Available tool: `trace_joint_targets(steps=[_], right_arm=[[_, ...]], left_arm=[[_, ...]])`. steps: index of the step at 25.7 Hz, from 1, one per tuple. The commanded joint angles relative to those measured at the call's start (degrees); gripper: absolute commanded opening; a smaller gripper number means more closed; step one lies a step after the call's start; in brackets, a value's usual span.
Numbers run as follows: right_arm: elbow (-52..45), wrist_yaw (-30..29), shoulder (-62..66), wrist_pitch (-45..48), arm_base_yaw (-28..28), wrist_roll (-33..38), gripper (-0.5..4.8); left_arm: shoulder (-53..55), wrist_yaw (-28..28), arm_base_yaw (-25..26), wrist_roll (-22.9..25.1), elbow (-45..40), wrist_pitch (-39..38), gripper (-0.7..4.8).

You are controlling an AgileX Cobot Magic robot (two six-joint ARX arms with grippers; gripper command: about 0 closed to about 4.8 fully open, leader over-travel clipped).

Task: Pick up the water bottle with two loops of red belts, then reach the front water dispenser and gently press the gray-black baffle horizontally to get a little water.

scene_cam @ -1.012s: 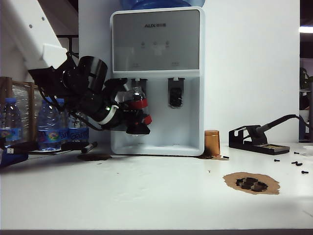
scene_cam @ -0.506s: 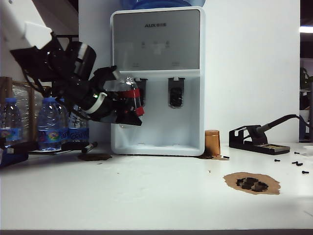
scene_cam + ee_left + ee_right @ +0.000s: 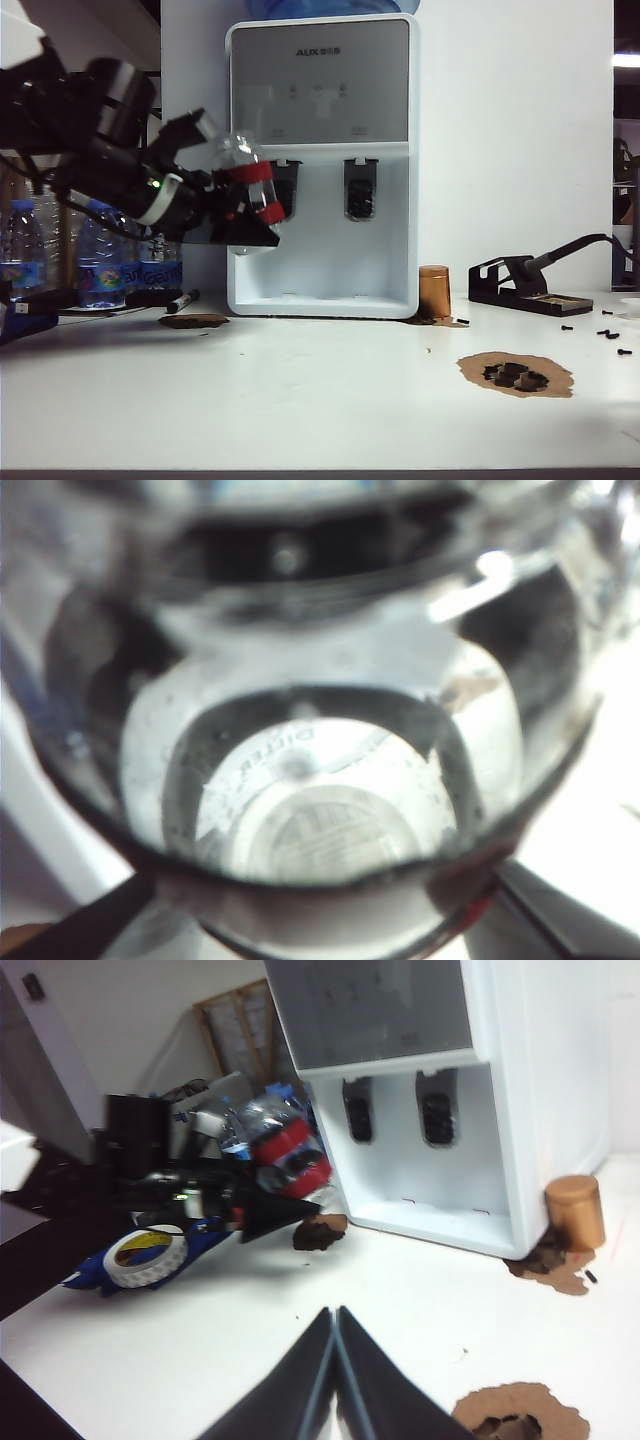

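left gripper [image 3: 240,210]: raised, grips tilted water bottle [image 3: 245,180] | right gripper [image 3: 335,1360]: closed

My left gripper [image 3: 245,215], matt black plastic, clamps the water bottle [image 3: 243,182], clear glossy plastic with two smooth dark-red tape bands. The water dispenser [image 3: 322,165] has a smooth white plastic shell and a satin gray panel. My right gripper [image 3: 334,1360] shows matt dark fingers pressed together. The table [image 3: 300,400] looks matt white.
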Motion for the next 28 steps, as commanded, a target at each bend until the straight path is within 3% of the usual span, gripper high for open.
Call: trace_joint_targets(steps=[1, 8, 11, 14, 20, 28], right_arm=[[-0.31, 0.46, -0.07, 1.7, 0.04, -0.44, -0.03], [-1.88, 0.7, -0.85, 2.49, 0.02, -0.52, -0.03], [-5.44, 0.59, -4.37, 4.46, -0.04, 0.22, -0.03], [-8.02, -0.68, -8.11, 4.98, -0.04, 0.61, -0.03], [-13.49, -9.88, -10.38, 4.66, -0.02, 1.99, -0.03], [-14.84, -9.46, -10.38, 3.54, 0.0, 0.9, -0.03]], left_arm=[[-3.26, 2.45, -0.94, 0.0, -5.49, 5.95, -0.05], [-9.49, 3.39, -4.46, 0.26, -17.27, 9.7, -0.05], [-10.84, 0.57, -7.65, 2.78, -21.59, 12.72, -0.05], [-10.82, -1.16, -9.62, 5.05, -22.93, 11.54, -0.05], [-10.67, -1.99, -11.5, 6.95, -26.1, 10.71, -0.05], [-10.62, -1.9, -11.52, 9.07, -28.63, 10.01, -0.05]])
